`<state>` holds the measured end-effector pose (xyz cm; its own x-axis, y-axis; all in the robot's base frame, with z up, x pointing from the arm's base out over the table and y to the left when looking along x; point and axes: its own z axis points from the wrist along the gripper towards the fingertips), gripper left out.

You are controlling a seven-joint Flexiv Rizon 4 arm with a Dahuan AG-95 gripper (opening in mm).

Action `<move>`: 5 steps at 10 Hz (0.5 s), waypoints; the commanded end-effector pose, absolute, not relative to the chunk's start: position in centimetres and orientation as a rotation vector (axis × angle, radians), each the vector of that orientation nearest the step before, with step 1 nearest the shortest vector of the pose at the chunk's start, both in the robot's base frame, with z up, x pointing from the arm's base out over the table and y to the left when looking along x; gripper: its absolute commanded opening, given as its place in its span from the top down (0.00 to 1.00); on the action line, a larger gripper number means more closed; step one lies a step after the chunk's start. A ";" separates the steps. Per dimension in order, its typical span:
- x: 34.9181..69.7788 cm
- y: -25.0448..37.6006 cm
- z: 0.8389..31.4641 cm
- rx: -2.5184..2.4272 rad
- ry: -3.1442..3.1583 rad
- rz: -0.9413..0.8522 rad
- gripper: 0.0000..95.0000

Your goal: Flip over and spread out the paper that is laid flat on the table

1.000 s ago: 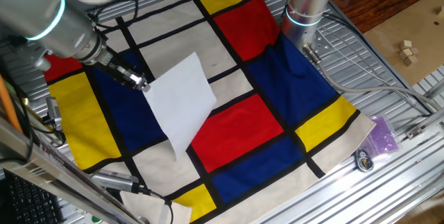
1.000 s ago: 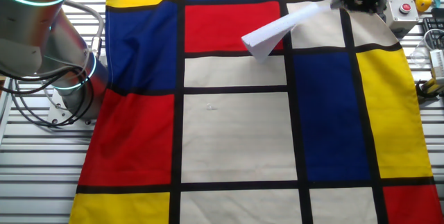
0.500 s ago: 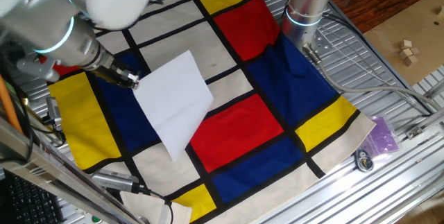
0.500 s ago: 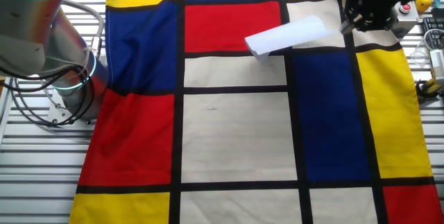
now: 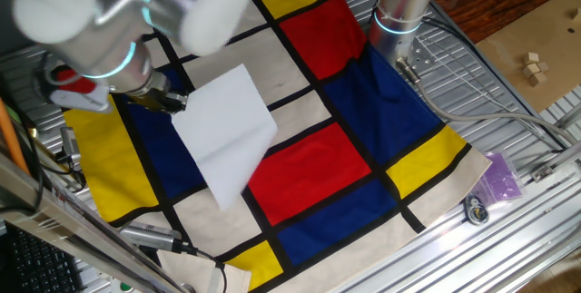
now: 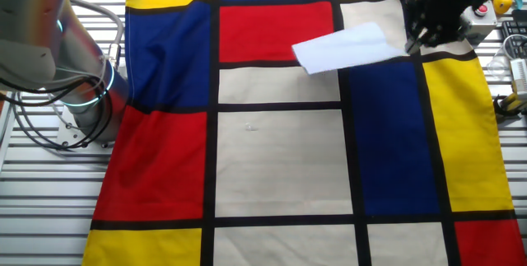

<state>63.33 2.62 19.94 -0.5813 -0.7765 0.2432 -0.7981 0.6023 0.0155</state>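
The paper [image 5: 225, 133] is a white sheet held up in the air by its corner over the blue, cream and red blocks of the cloth on the table [image 5: 508, 121]. In the other fixed view the paper [image 6: 344, 48] shows across the cream and blue blocks near the top right. My gripper [image 5: 175, 103] is at the sheet's left corner, fingers closed on its edge. It also shows in the other fixed view [image 6: 414, 40], at the paper's right edge, dark and partly cut off by the frame.
A silver arm base [image 5: 399, 7] stands at the cloth's far edge and shows at the left in the other view [image 6: 82, 93]. A purple bag [image 5: 499, 177] and wooden blocks [image 5: 534, 66] lie to the right. A button box [image 6: 482, 7] sits beside my gripper.
My gripper has moved outward and down with the paper's edge. The sheet is a bit less tilted but still held up above the cloth.
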 end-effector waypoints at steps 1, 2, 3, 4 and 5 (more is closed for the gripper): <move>64.0 2.1 19.2 1.324 -2.595 0.153 1.00; 64.1 2.1 18.9 1.328 -2.592 0.162 1.00; 64.1 2.1 18.8 1.332 -2.589 0.166 1.00; 64.2 2.0 18.3 1.351 -2.588 0.179 1.00; 64.3 2.0 18.0 1.342 -2.588 0.189 1.00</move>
